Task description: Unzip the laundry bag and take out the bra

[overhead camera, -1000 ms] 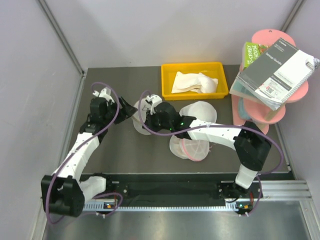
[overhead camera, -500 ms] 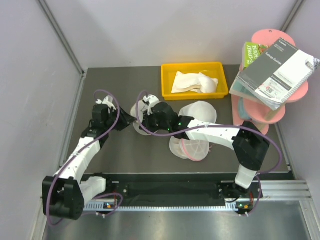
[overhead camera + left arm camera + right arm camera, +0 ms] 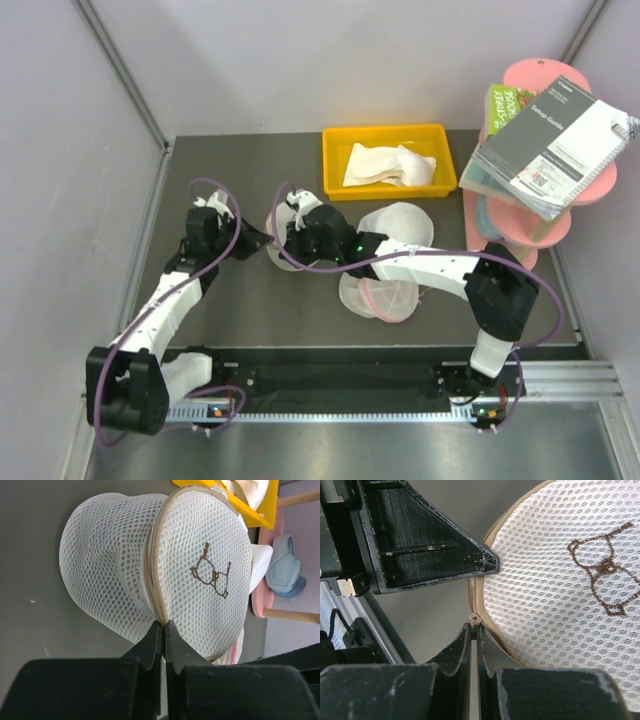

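The laundry bag point(image 3: 115, 555) is a round white mesh pod with a tan zipper rim and a brown stitched mark point(image 3: 212, 575). It lies left of the table's middle point(image 3: 283, 262), between both grippers. My left gripper point(image 3: 163, 626) is shut on the tan rim at the bag's near edge. My right gripper point(image 3: 476, 627) is shut on the small metal zipper pull point(image 3: 475, 618) at the rim of the bag point(image 3: 550, 580). The left gripper's black finger point(image 3: 430, 555) shows just above that pull. The zipper looks closed along the stretch in view. The bra is hidden.
A pink-rimmed mesh bag point(image 3: 385, 298) and a plain white mesh bag point(image 3: 402, 222) lie right of the grippers. A yellow tray point(image 3: 333, 150) with white cloth stands behind them. A pink shelf point(image 3: 530, 225) stacked with books stands at the right edge.
My left gripper has moved in toward the bag and closed on its tan rim. The right gripper has stayed shut at the zipper pull.
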{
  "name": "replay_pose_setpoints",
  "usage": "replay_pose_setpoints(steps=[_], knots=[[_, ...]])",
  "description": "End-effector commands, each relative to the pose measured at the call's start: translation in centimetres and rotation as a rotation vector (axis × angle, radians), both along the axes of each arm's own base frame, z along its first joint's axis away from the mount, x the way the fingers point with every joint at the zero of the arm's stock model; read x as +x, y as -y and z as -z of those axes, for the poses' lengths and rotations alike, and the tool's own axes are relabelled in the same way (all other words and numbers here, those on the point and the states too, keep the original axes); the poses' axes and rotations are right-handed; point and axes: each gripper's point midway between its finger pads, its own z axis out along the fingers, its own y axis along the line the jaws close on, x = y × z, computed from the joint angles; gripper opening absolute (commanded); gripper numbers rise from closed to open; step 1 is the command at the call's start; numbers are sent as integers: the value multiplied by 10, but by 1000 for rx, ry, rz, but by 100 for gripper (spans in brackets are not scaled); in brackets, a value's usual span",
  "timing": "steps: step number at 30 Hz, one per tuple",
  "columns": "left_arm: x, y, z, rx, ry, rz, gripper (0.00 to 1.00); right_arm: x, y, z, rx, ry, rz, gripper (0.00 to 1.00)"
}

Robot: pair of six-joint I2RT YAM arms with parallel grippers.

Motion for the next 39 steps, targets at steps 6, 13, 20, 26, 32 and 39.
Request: replay_pose_setpoints(steps=[6,13,20,26,32,39], knots=[[18,-5,-14,38,72,-7,0,3,-3,-22,32,43,16,0],[22,-10,-14,59,71,-19,0,9,21,-24,22,53,55,0],[25,-15,-17,74,82,-27,0,23,48,-20,-1,61,127,0],[33,-15,-18,88,89,-15,0,27,53,-20,-6,65,138,0],[46,-11,-23,90,105,12,0,20,40,-22,26,46,82,0],[41,-12,-34,87,119,4,70,9,19,-25,69,23,30,0]])
